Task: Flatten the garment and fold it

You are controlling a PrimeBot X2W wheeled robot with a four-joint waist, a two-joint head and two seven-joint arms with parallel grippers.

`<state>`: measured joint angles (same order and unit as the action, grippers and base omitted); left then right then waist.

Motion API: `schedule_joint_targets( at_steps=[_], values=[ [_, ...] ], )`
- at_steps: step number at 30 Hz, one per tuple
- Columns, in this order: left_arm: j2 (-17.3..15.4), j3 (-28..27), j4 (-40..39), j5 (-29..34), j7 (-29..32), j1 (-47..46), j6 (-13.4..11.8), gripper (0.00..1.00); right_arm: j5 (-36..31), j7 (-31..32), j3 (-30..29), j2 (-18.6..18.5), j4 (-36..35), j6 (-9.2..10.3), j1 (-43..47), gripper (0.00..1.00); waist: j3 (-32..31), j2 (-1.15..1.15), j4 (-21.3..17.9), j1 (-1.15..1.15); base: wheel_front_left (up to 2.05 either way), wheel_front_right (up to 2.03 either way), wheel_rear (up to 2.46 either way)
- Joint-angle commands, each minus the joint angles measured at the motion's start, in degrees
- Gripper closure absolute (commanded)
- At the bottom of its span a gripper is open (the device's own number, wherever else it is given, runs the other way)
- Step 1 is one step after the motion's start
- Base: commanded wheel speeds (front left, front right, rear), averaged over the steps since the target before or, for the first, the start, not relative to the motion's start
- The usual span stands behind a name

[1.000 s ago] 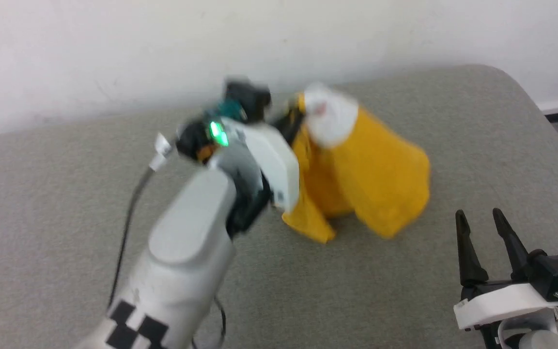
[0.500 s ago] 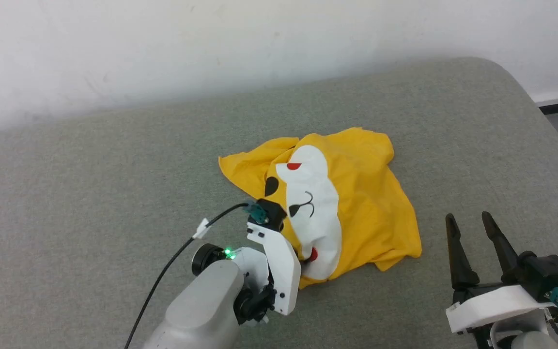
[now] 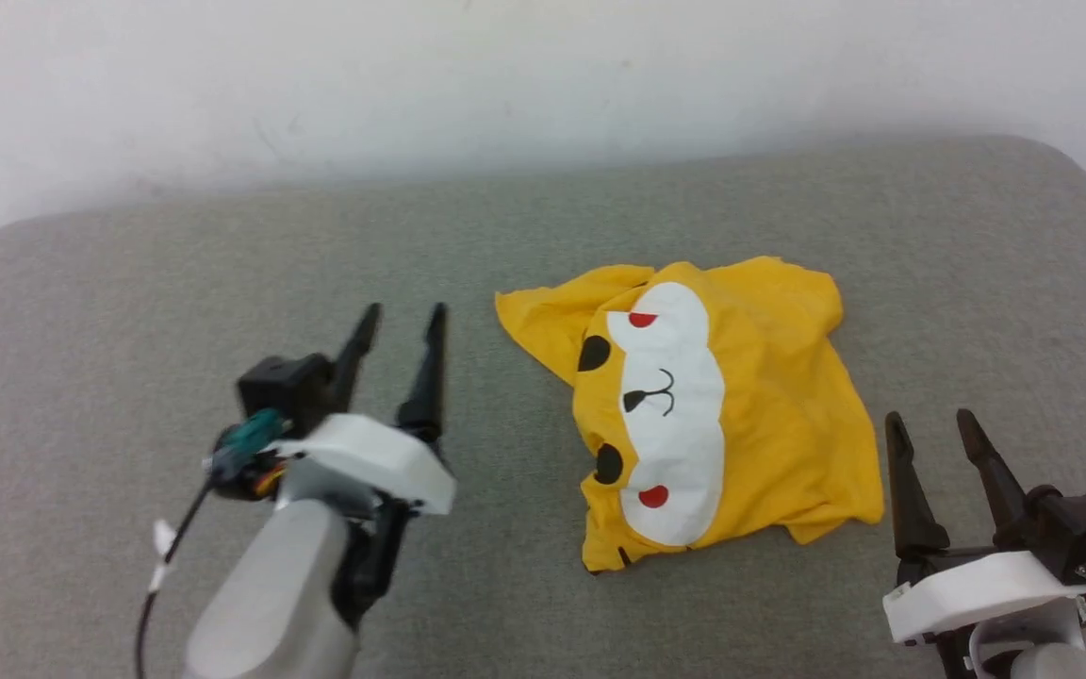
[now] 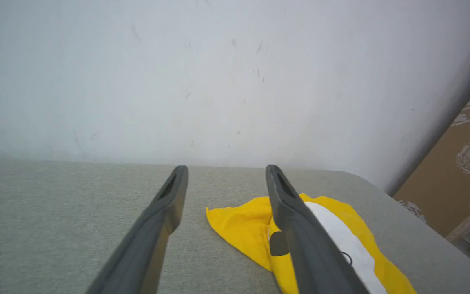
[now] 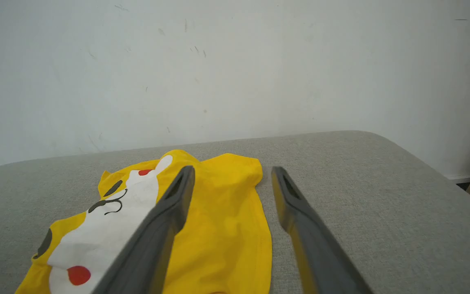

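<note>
Two grippers flank the garment [image 3: 769, 396], a yellow T-shirt that lies rumpled on the grey fabric-covered tabletop [image 3: 175, 283], a little to the robot's right of the middle. It lies print up. A long white patch [image 3: 684, 415] runs from the far side to the near side, with a red dot [image 3: 642, 319] at its far end and another at its near end, black dots along the edge toward the robot's left, and thin black whisker lines in the middle. The cloth is not flat (one flap juts out at the far left corner, and the near hem is wrinkled and partly tucked under).

The left gripper [image 3: 405, 313] is over bare tabletop on the garment's left side, apart from it. Its jaws stand wide and hold nothing. In the left wrist view the same gripper [image 4: 227, 171] points toward the pale wall [image 4: 218, 81], and the yellow flap [image 4: 239, 224] shows between and beyond the jaws, with one jaw crossing in front of the white patch.

The right gripper [image 3: 929, 420] sits at the lower right, just beside the garment's near right corner. Its jaws are spread wide too, with nothing gripped. In the right wrist view [image 5: 233, 171] one jaw passes in front of the yellow cloth [image 5: 227, 212], and I cannot tell whether it touches.
</note>
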<state>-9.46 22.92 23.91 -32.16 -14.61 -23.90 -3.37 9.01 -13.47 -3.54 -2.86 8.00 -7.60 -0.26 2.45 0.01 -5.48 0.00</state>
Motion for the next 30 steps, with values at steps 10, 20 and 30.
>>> schedule_joint_targets(
  at_steps=[10,20,30],
  values=[
    [-0.83,-14.51,-14.69,12.18,-0.38,14.8,0.81,0.0,0.32,8.15,-3.37,-0.01,2.24,0.11,-1.42,0.0,-0.12,-0.01,4.75,0.0,0.0,0.0,0.0],
    [4.22,-21.11,-18.02,17.33,-0.39,19.14,5.0,0.0,-3.01,26.87,-13.86,-0.01,16.16,0.11,-15.93,0.0,3.28,-0.01,7.92,0.0,0.0,0.0,0.0],
    [6.11,-22.85,-17.33,19.26,-0.39,16.6,7.78,0.0,-11.35,38.08,-20.86,-0.28,28.33,0.11,-27.46,0.0,7.44,-0.01,11.39,0.0,0.0,0.0,0.0]
  ],
)
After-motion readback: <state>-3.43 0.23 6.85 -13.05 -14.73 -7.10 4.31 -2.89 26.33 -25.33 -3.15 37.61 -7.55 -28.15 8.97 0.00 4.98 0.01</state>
